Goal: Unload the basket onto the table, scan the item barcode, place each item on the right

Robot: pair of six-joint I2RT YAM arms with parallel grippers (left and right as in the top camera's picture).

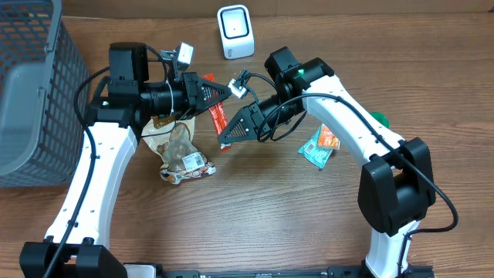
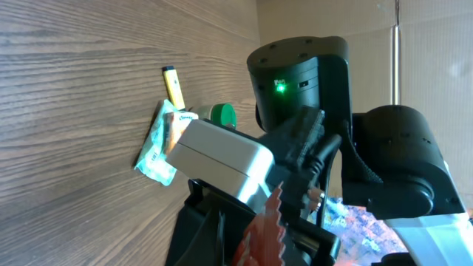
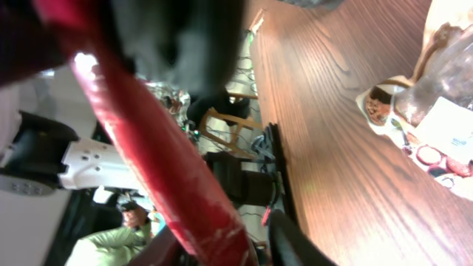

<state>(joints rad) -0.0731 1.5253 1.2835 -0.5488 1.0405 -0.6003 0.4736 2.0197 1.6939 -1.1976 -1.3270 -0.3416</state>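
Looks like mid-handover: left gripper (image 1: 207, 93) is pinched tight on the red packet (image 1: 218, 116), just off the right gripper (image 1: 231, 130), whose jaws I can't tell. Next: aim the barcode at the scanner (image 1: 235, 31) beyond the 2 grippers.

Centre of table (image 1: 262, 208): obstructed. The left gripper (image 1: 222, 91) and right gripper (image 1: 225, 139) meet nose to nose at the red packet (image 1: 217, 116), with no passage between them.

Left side: the wire basket (image 1: 46, 116) walls off the table edge, and the left arm (image 1: 100, 162) runs just beside it. A clear snack bag (image 1: 181, 158) lies flat on the wood below the left gripper.

Rear: the white scanner (image 1: 235, 31) stands near the back edge, with open wood between it and both grippers.

Right side: small packets (image 1: 319, 147) and a green lid (image 1: 378, 118) lie close by the right arm (image 1: 347, 116).

Front half: bare wood, with open passage between the arm bases.
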